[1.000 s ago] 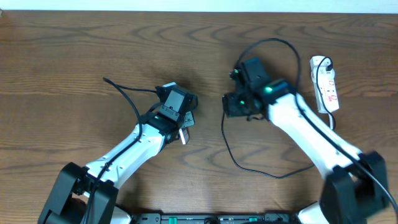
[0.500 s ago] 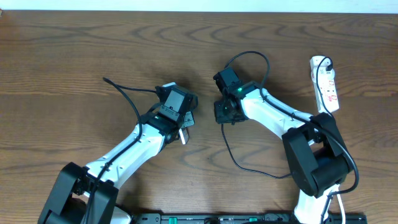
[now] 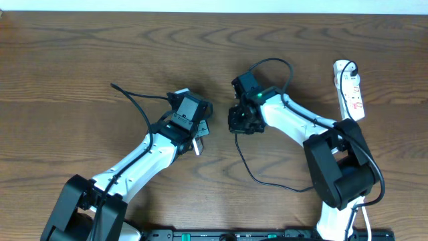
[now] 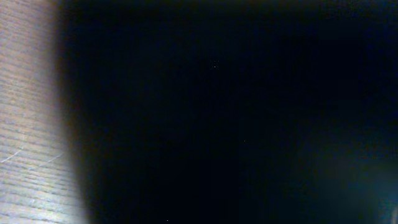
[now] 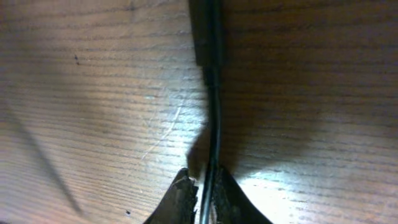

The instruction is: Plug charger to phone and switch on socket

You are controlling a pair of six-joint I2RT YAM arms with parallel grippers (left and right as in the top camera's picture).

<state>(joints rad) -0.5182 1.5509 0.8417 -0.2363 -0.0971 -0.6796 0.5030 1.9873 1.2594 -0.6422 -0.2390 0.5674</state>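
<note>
Now that its jaws have come together, the right gripper (image 5: 205, 186) pinches the charger (image 5: 213, 124) between its fingertips. The black cable runs straight out from them across the wood to the connector tip (image 5: 207, 31), which lies flat on the table, clear of the grip. A second ago those jaws stood about half apart and the gripper sat farther right. It has since come down and left onto the cable and closed, and the loop of cable on the far side has shifted with it.

From overhead, the right gripper (image 3: 242, 120) is low over the table (image 3: 80, 53), just right of the left gripper (image 3: 189, 110), which has not moved. The left jaws are together, but its wrist view is almost wholly dark, so I cannot tell what, if anything, they hold or press. The phone (image 3: 202, 127) seems to be at that gripper, with only a light grey edge showing. The socket (image 3: 350, 90) lies well apart at the far right, untouched.

Judging by this, the cable is now secured. The tip still has to be lifted and lined up with the phone's port before the switch is pressed.
</note>
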